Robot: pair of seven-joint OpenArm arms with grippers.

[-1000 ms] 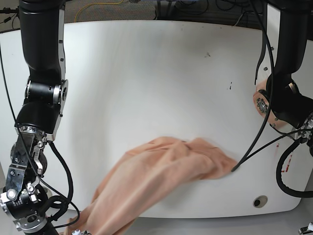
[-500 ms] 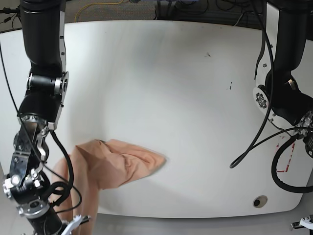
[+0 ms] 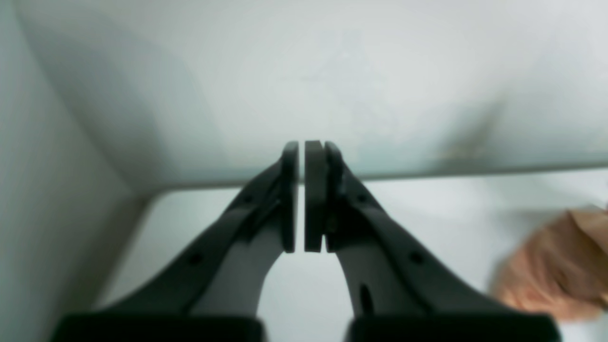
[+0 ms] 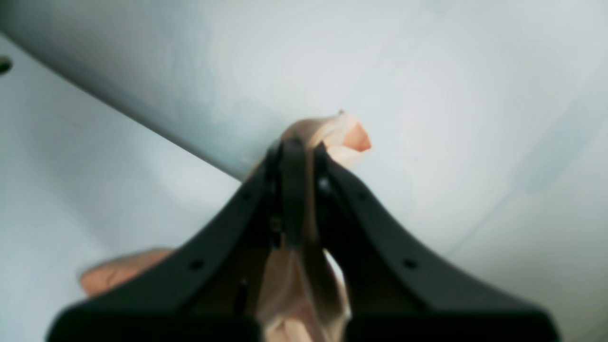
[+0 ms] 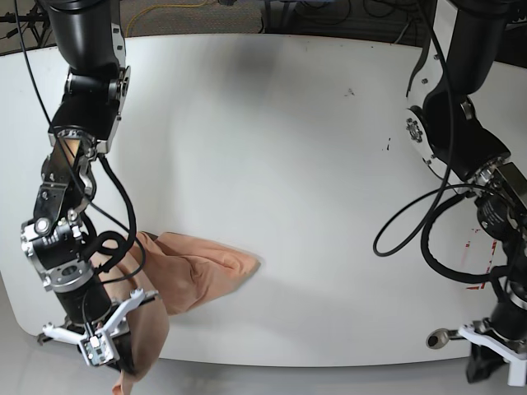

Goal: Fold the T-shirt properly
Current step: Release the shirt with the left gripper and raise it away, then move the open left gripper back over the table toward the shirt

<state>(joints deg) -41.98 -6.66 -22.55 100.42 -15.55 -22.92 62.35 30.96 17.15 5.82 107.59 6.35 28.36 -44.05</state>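
- Two arms stand over a white table (image 5: pixel 272 140); the base view is read here from its left side to its right.
- At that view's far left hangs the right arm (image 5: pixel 78 123), black, jointed, and trailing dark cables. Its wrist sits low, by the table's near edge.
- The right gripper (image 4: pixel 298 164) has its jaws pinched tight on a bunch of the T-shirt (image 5: pixel 193 276). In the right wrist view a small peach tuft pokes out past the fingertips, and more cloth runs back between the fingers toward the camera.
- From that grip the peach cloth drapes over the near edge of the table. One part hangs below the edge beside the wrist; the other lies crumpled on the tabletop, at the near left, tapering to a point toward the middle.
- The middle and far stretch of the table carries only a few small dark marks.
- At the base view's right stands the left arm (image 5: pixel 461 123), well apart from the cloth, with looping black cables (image 5: pixel 428 239) beneath it.
- The left gripper (image 3: pixel 302 197) has its jaws almost together, a thin sliver of light between the flat pads, holding nothing. In the left wrist view it hangs above the table, with a blurred patch of the peach shirt at the lower right of that view, well away from the fingertips.
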